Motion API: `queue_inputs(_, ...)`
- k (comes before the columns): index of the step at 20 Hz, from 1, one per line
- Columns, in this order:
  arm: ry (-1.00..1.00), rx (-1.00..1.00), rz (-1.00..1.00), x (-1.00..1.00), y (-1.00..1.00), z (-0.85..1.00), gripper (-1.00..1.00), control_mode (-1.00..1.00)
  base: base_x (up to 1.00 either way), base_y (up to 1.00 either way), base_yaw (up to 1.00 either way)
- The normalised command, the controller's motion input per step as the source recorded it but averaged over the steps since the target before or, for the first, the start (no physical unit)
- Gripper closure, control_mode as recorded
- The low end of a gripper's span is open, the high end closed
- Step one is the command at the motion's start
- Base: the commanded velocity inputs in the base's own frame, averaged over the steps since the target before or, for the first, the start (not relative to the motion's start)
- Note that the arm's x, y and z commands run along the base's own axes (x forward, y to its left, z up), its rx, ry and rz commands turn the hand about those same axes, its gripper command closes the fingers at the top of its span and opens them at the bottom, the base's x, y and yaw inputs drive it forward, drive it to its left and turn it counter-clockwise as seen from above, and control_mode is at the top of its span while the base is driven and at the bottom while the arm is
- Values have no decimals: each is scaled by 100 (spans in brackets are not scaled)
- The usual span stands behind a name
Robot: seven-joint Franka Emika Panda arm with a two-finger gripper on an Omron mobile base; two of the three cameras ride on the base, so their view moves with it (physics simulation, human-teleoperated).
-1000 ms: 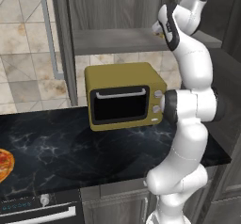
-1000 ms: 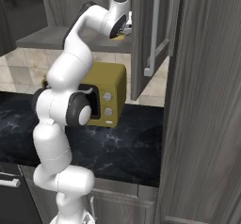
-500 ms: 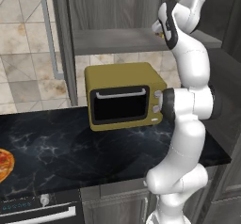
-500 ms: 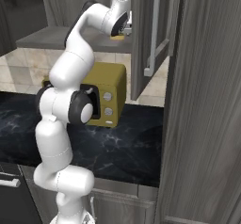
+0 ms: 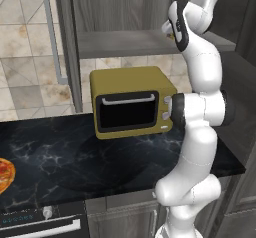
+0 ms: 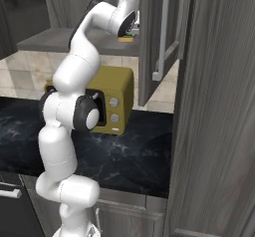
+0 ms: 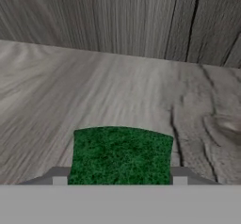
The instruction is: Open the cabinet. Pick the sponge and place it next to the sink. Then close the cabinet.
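The sponge (image 7: 121, 155) sits right in front of the hand camera: a block with a dark green, rough scouring face turned up toward the lens, and in the right base view a thin yellow slab (image 6: 126, 39) peeks out under the wrist, lying on the cabinet (image 5: 125, 12) shelf. The green face reads as a rounded rectangle, its near end cut off, and its long axis runs up and down the hand view, between the fingertips, and it lies flat on the pale grey wood-grain shelf board with the grained back wall rising behind it. Now the gripper (image 7: 116, 178): 2 grey fingertips (image 7: 59, 176) show at the sponge's left and right edges, touching or all but touching its sides; the claw brackets the sponge closely, but whether it is actually clamped I cannot tell, since the lower part of the contact is cut off. From the left base view the white arm reaches up over the mustard-yellow microwave (image 5: 131, 108) and puts its hand at the shelf's edge above it, the sponge itself hidden behind the wrist. The cabinet stands open: 1 dark grey door (image 6: 160, 37) hangs swung out to the right of the microwave in the right base view, its long silver bar handle (image 6: 160, 47) vertical, and another handle (image 5: 51, 34) shows up and left of the microwave in the left base view. Below the microwave runs the black marbled counter (image 5: 75, 157).
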Motion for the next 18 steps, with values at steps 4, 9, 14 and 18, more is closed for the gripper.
queue_inputs(4, 0, 0, 0, 0, 0, 0, 100, -100, 0, 0, 0)
queue_inputs(9, 0, 0, 0, -1, 0, 0, 100, -100, 0, 0, 0)
queue_inputs(14, -6, 0, 0, -50, 4, 0, 100, -100, 0, 0, 0)
queue_inputs(18, -8, 0, 1, -74, 15, 0, 100, -100, 0, 0, 0)
